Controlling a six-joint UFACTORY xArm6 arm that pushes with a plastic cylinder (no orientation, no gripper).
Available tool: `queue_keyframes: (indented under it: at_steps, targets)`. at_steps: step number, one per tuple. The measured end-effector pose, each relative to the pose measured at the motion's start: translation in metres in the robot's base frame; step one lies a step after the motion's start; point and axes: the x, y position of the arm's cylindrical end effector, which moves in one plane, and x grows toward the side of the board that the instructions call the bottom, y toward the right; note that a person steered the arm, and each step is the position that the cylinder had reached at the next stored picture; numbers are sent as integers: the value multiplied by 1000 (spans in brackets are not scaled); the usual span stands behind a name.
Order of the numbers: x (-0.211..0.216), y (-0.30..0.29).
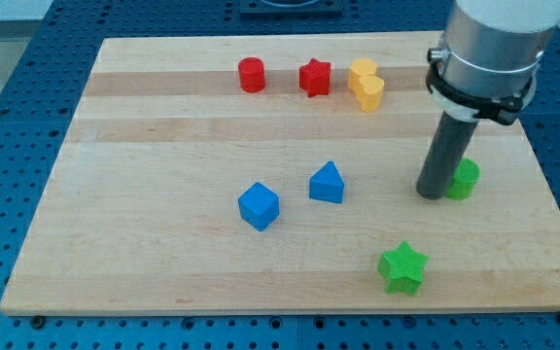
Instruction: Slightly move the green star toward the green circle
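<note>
Starting at the view's left, the wooden board [86, 194] lies bare along that side, then the first pieces arrive: a red cylinder [252, 75] up near the top edge, and below it, mid-board, a blue cube [259, 206] sitting just beside a blue triangular block [327, 183]. Moving on, a red star [315, 77] stands next to the cylinder, and a yellow heart-like block [366, 84] closes out that top row. These five look like bystanders, well apart from the action.

Now the business end. The green star [402, 267], the piece to be nudged, waits near the bottom edge, untouched and well apart from the rod. Up and to the right of it sits the green circle [463, 180], half hidden behind the dark rod [445, 156], whose tip [432, 194] rests on the board touching or just beside the circle's left side; which, the view cannot settle. There is no clamp here to be released or clenched, only a bare rod end holding nothing.

Judging the play: the tip is on the wrong side for a push. It likely needs to swing below and left of the star, then shove gently up-right.
</note>
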Motion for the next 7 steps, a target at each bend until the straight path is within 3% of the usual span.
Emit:
queue_keyframes:
  at_steps: [3, 6, 7]
  targets:
    - [1, -74]
    - [62, -125]
    - [112, -144]
